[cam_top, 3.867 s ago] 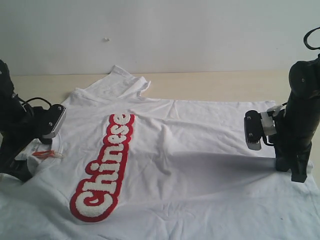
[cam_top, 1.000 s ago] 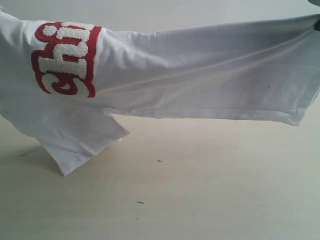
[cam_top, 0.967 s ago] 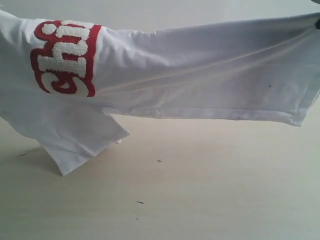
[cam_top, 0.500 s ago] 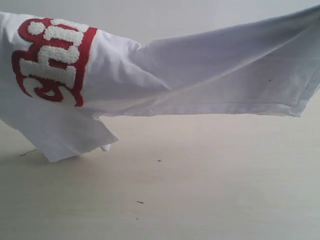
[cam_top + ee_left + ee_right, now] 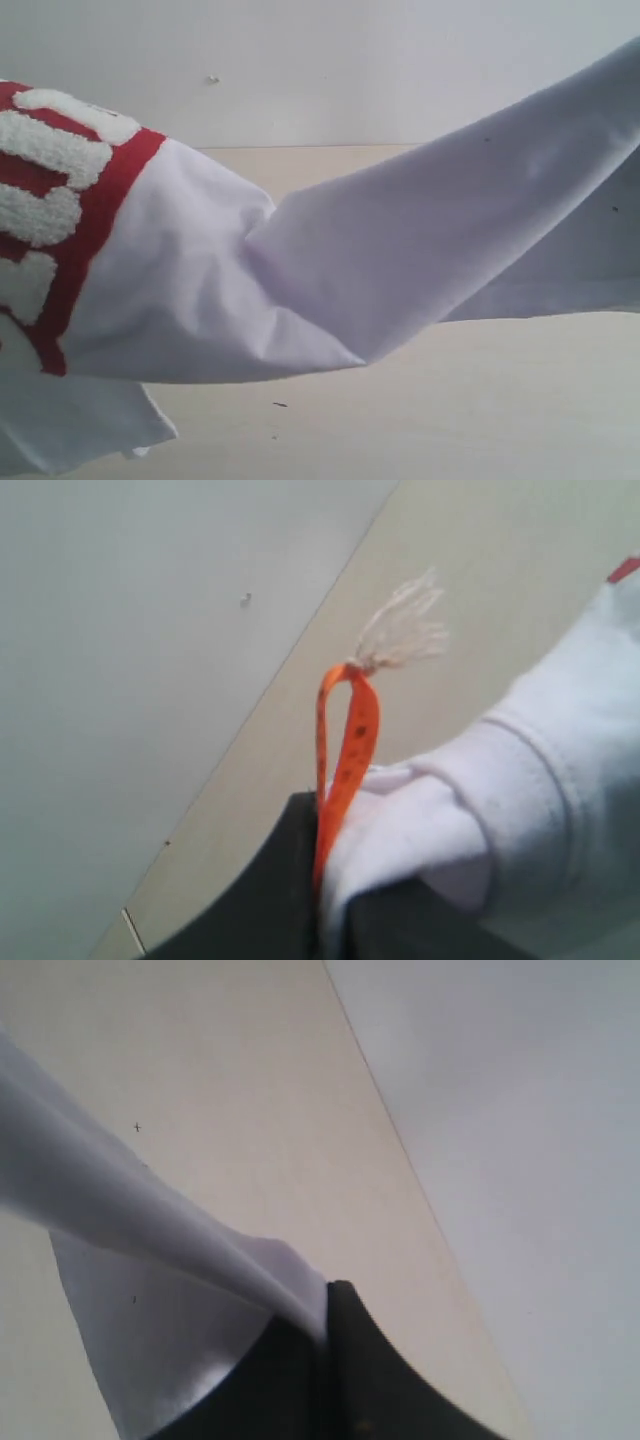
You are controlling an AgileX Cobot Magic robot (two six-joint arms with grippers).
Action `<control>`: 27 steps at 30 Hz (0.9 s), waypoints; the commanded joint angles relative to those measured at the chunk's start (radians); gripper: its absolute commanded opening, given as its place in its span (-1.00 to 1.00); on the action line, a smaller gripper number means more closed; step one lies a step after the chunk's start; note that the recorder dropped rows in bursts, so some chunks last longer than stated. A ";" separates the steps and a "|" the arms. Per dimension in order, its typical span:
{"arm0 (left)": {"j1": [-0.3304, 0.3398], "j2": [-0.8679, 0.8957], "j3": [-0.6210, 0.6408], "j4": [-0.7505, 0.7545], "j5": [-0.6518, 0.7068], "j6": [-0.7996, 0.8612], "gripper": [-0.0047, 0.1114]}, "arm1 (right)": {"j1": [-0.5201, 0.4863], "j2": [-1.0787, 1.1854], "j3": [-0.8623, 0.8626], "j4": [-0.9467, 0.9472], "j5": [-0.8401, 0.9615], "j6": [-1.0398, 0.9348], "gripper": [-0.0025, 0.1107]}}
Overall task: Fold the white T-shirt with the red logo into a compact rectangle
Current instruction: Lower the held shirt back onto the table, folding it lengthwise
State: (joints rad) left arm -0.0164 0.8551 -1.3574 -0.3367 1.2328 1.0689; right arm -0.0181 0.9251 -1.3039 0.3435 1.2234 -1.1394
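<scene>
Both pairs of jaws are closed down to a thin slit with cloth pinched in it. My left gripper has a bunched fold of the white T-shirt by the ribbed collar, and the orange neck tag sticks up out of the pinch with a frayed thread at its tip. My right gripper clamps a thin flat edge of the same shirt, which I take to be the hem side. Neither gripper touches anything else.

The shirt hangs in the air above the table, slung between my two grips from the left edge across to the right edge. The red logo is turned toward the camera over the left side. A loose flap droops toward the near left corner, and I cannot tell whether it touches the wood.

I judge the cloth light, limp and not slippery. It sags and creases in the middle wherever I let the span go slack, so it needs even tension to lie flat. The fuzzy patch looks thicker and stiffer than the jersey and will likely resist a fold across it. Seams are the places to take it: the collar rib and the hem, where the cloth is doubled and will not stretch out of a narrow pinch.
</scene>
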 commanded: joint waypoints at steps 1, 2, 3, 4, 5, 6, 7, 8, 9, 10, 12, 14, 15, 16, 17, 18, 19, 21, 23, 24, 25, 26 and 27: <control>-0.022 -0.007 0.024 0.003 -0.012 -0.070 -0.92 | -0.005 -0.019 0.083 0.000 -0.002 0.026 -0.96; -0.031 -0.004 0.038 0.011 -0.012 -0.073 -0.92 | -0.005 -0.019 0.105 -0.013 -0.002 0.026 -0.96; -0.042 -0.004 0.065 0.027 -0.012 -0.078 -0.92 | -0.005 -0.016 0.133 -0.029 -0.002 0.024 -0.96; -0.046 0.003 0.084 0.048 -0.012 -0.075 -0.92 | -0.005 -0.006 0.159 -0.049 -0.002 0.022 -0.96; -0.046 0.011 0.103 0.068 -0.012 -0.072 -0.92 | -0.005 0.007 0.179 -0.073 -0.002 0.018 -0.96; -0.046 0.030 0.129 0.097 -0.012 -0.062 -0.92 | -0.005 0.023 0.201 -0.099 -0.002 0.018 -0.96; -0.046 0.047 0.145 0.111 -0.012 -0.043 -0.92 | -0.005 0.043 0.221 -0.119 -0.002 0.018 -0.96; -0.046 0.071 0.162 0.121 -0.012 -0.028 -0.92 | -0.005 0.067 0.236 -0.137 -0.002 0.018 -0.96; -0.046 0.094 0.176 0.124 -0.012 -0.019 -0.92 | -0.005 0.088 0.247 -0.148 -0.012 0.018 -0.96; -0.046 0.123 0.186 0.124 -0.012 -0.016 -0.92 | -0.005 0.117 0.252 -0.157 -0.037 0.018 -0.96; -0.042 0.193 0.193 0.139 -0.053 -0.011 -0.92 | -0.005 0.179 0.252 -0.164 -0.077 0.018 -0.96; -0.041 0.272 0.195 0.148 -0.094 0.006 -0.92 | -0.005 0.253 0.252 -0.166 -0.141 0.016 -0.96; -0.041 0.346 0.195 0.158 -0.135 0.008 -0.92 | -0.005 0.327 0.252 -0.166 -0.192 0.016 -0.96; -0.041 0.388 0.195 0.160 -0.167 0.008 -0.92 | -0.005 0.365 0.252 -0.168 -0.221 0.016 -0.96; -0.041 0.461 0.195 0.160 -0.238 0.008 -0.92 | -0.005 0.430 0.252 -0.168 -0.279 0.016 -0.96; -0.041 0.499 0.195 0.160 -0.274 0.008 -0.92 | -0.005 0.464 0.252 -0.176 -0.309 0.016 -0.96; -0.041 0.572 0.195 0.160 -0.336 0.008 -0.92 | -0.005 0.527 0.251 -0.188 -0.365 0.016 -0.96; -0.041 0.667 0.195 0.160 -0.425 0.008 -0.92 | -0.005 0.602 0.251 -0.205 -0.454 0.016 -0.96; -0.041 0.736 0.195 0.154 -0.506 0.004 -0.92 | -0.005 0.668 0.251 -0.208 -0.537 0.016 -0.96; -0.041 0.768 0.195 0.153 -0.565 -0.001 -0.92 | -0.005 0.699 0.251 -0.216 -0.590 0.027 -0.96; -0.041 0.789 0.195 0.151 -0.594 -0.001 -0.92 | -0.005 0.718 0.251 -0.216 -0.616 0.027 -0.96; -0.041 0.817 0.195 0.149 -0.644 -0.003 -0.92 | -0.005 0.749 0.251 -0.216 -0.654 0.027 -0.96; -0.041 0.831 0.195 0.149 -0.670 -0.003 -0.92 | -0.005 0.765 0.251 -0.216 -0.673 0.027 -0.96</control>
State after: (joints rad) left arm -0.0574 1.6593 -1.1626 -0.1769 0.6456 1.0731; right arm -0.0181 1.6590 -1.0548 0.1324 0.6170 -1.1183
